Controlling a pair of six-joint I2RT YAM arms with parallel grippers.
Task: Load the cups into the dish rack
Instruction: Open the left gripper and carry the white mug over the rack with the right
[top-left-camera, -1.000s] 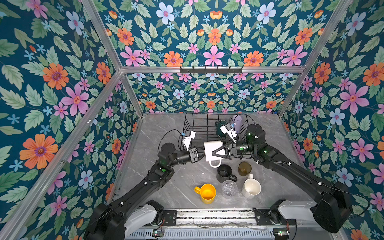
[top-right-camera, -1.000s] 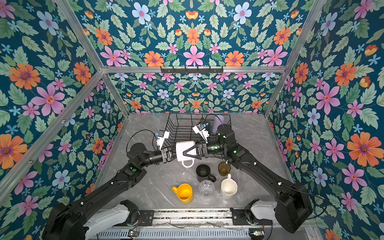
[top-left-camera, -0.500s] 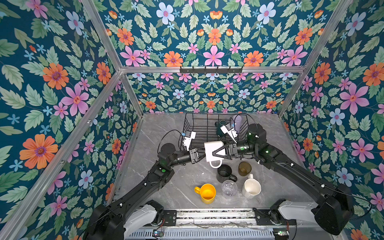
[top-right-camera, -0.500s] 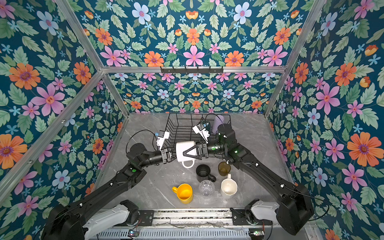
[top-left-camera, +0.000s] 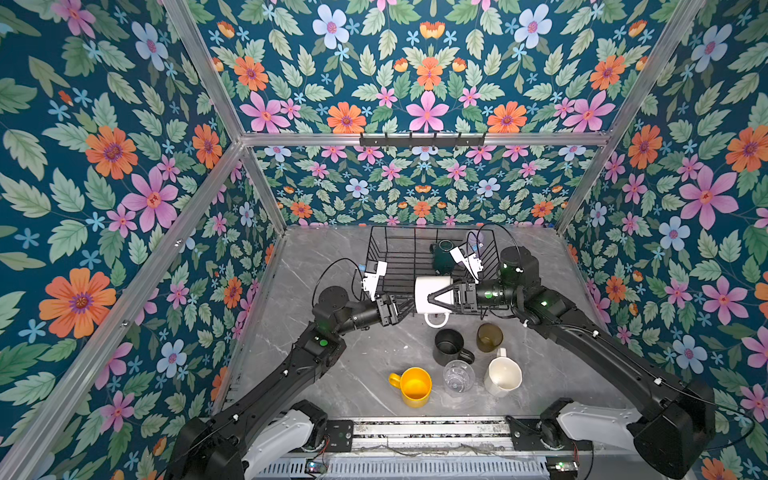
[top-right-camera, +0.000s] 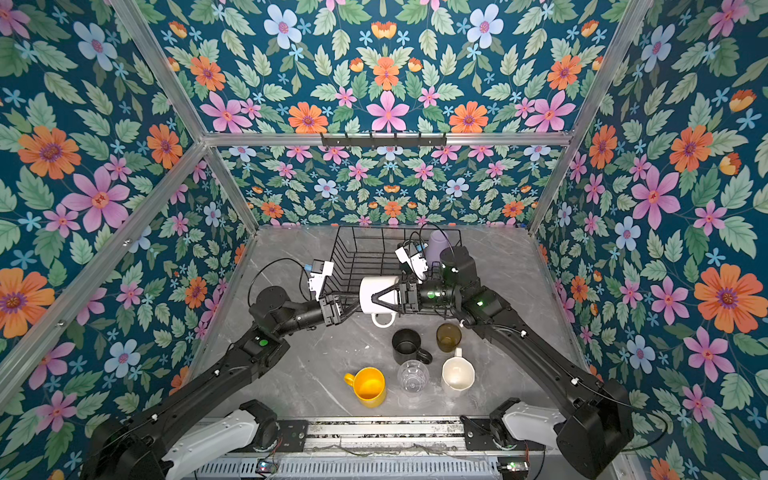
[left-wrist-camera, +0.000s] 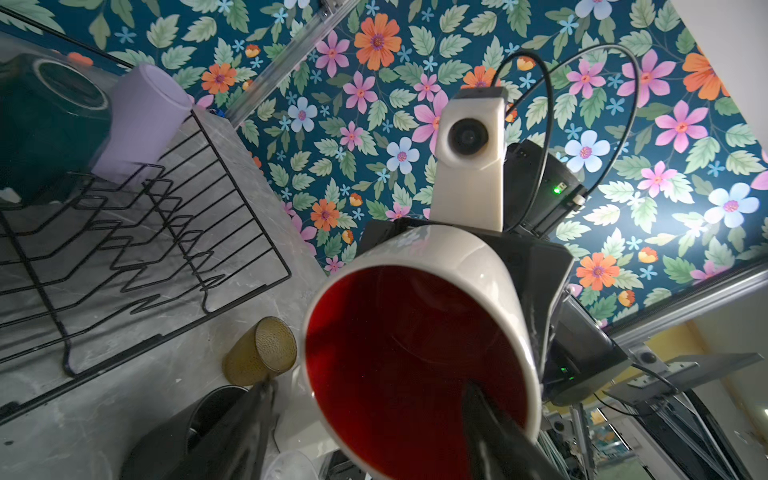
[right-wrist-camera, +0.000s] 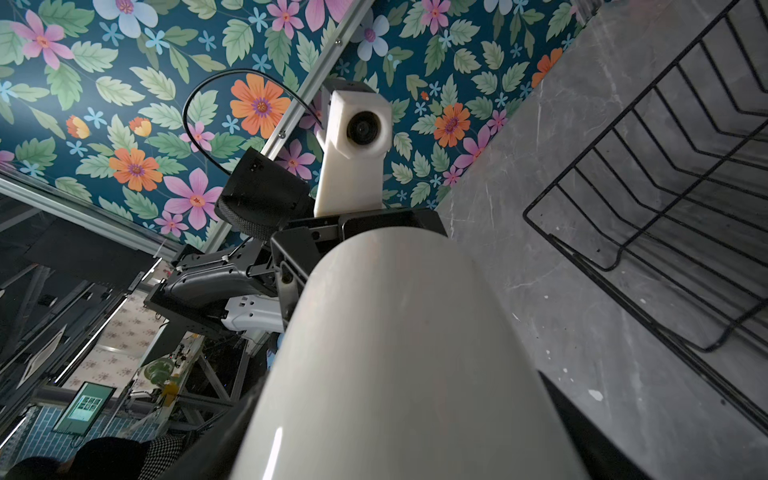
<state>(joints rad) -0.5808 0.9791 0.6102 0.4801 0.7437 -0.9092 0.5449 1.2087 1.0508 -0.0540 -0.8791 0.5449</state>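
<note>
Glazed ceramic, white outside, red inside: the white mug (top-left-camera: 430, 291) looks rigid, slick and fairly heavy for a cup, and it would likely chip if knocked on wire. It's in the air on its side at the near side of the dish rack (top-left-camera: 399, 227), mouth toward the left arm, handle hanging down. The rack sits at the far edge of the surface (top-left-camera: 332, 266), about mid-width.

Right pincer (top-left-camera: 432, 296) is clamped across the mug body from the base end, a finger on each side. That's a friction-only hold on a smooth wall, so keep it level and avoid fast wrist rolls.

Left pincer (left-wrist-camera: 370, 390) is spread apart. One finger (left-wrist-camera: 490, 424) looks to be inside the mouth, the other is outside the rim, and neither is gripping.

Best holds, my read: across the body as now, or a pinch on the rim wall. The handle is a poor target. Watch the hanging handle against the rack's near wire.

In the rack: dark green mug (top-left-camera: 442, 253), lilac tumbler (top-right-camera: 436, 245).

On the surface toward the near edge, right of centre: black mug (top-left-camera: 449, 347), olive tumbler (top-left-camera: 489, 337), cream mug (top-left-camera: 503, 376), clear glass (top-left-camera: 458, 376), yellow mug (top-left-camera: 415, 386).
</note>
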